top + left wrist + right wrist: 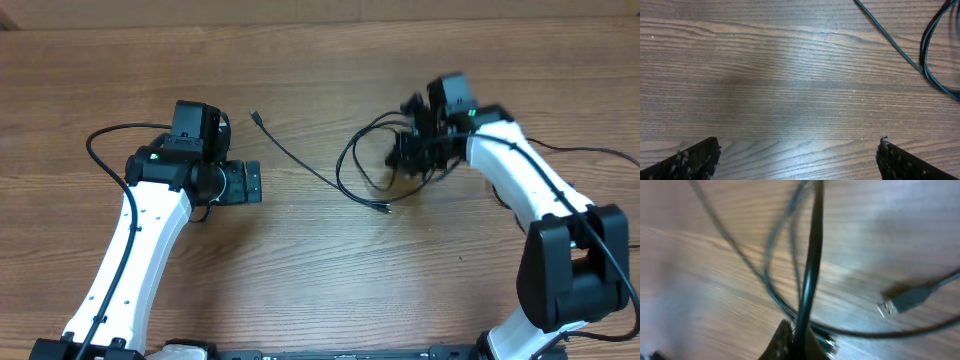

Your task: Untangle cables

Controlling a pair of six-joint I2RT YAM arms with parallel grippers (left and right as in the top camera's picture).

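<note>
Thin black cables (352, 165) lie looped on the wooden table right of centre. One strand (300, 160) runs left and up to a small plug (256, 117). Another plug end (384, 208) lies at the front of the loops. My right gripper (412, 152) is shut on a black cable (809, 280) among the loops, with a silver-tipped plug (895, 303) nearby in the blurred right wrist view. My left gripper (252, 183) is open and empty over bare wood, left of the strand; the cables (930, 60) show at the top right of its view.
The right arm's own thicker cable (570, 150) trails off to the right. The left arm's cable (105, 150) loops at the far left. The table's far edge (320, 28) runs along the top.
</note>
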